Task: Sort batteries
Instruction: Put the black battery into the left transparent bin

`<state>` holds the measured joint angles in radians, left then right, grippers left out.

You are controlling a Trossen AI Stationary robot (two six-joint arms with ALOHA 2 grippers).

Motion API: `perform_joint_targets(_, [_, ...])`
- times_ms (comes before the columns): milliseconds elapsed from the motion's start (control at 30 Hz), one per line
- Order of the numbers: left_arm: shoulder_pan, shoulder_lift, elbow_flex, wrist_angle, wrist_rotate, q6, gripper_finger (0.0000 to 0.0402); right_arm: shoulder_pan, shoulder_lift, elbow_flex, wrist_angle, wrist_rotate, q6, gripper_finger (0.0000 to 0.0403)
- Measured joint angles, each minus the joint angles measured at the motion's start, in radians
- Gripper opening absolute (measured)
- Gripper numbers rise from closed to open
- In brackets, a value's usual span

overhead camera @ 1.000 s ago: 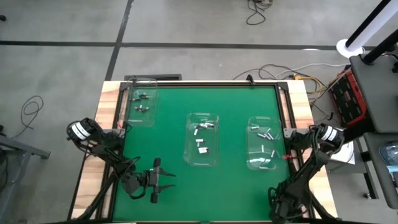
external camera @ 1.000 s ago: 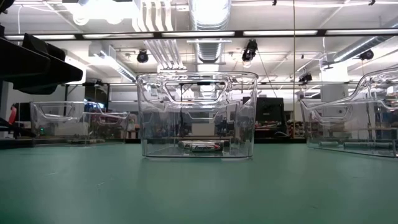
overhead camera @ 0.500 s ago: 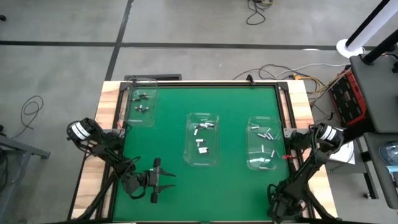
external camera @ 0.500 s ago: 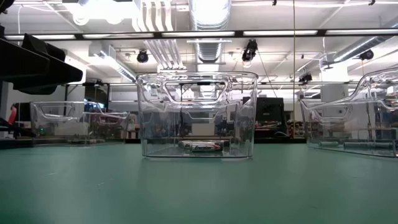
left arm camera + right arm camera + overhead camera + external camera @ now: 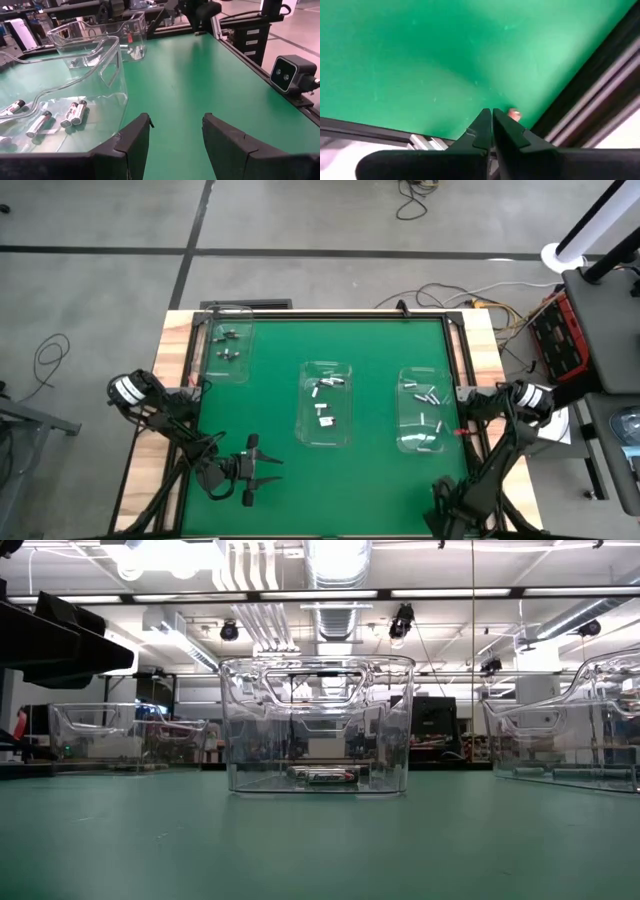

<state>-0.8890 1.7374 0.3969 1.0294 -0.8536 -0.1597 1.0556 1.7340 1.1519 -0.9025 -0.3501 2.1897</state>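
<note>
Right arm retracted slightly; batteries (image 5: 323, 412) in, seemingly, three bins (image 5: 326, 430).

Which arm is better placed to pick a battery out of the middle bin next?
Left. The left tool is open and faces the middle bin, with its batteries close ahead. The right tool is shut, near the table's edge.

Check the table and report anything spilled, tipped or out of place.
One thing stands out. All three clear bins sit upright on the green mat, the batteries lie inside them, but one seems to lie loose on the mat by the right gripper.
</note>
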Motion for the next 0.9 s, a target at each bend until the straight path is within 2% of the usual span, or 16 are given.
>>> perform_joint_targets(133, [0.0,0.0,0.0,0.008,0.0,0.013,0.0163,-0.031,-0.012,0.05,-0.109,-0.034,-0.063,0.0009])
perform_joint_targets(367, [0.001,0.0,0.0,0.003,0.005,0.014,0.0163,-0.035,-0.005,0.082,-0.053,-0.067,-0.002,0.0024])
perform_joint_targets(600, [0.001,0.0,0.0,0.002,0.007,0.016,0.0163,-0.024,-0.004,0.032,0.148,-0.071,0.064,0.0116])
perform_joint_targets(700, [0.0,0.0,0.0,0.002,0.008,0.017,0.0163,-0.016,-0.003,-0.005,0.179,-0.062,0.088,0.0155])
perform_joint_targets(900, [0.0,0.0,0.0,0.002,0.008,0.017,0.0163,-0.013,-0.002,-0.057,0.195,-0.058,0.071,0.019])
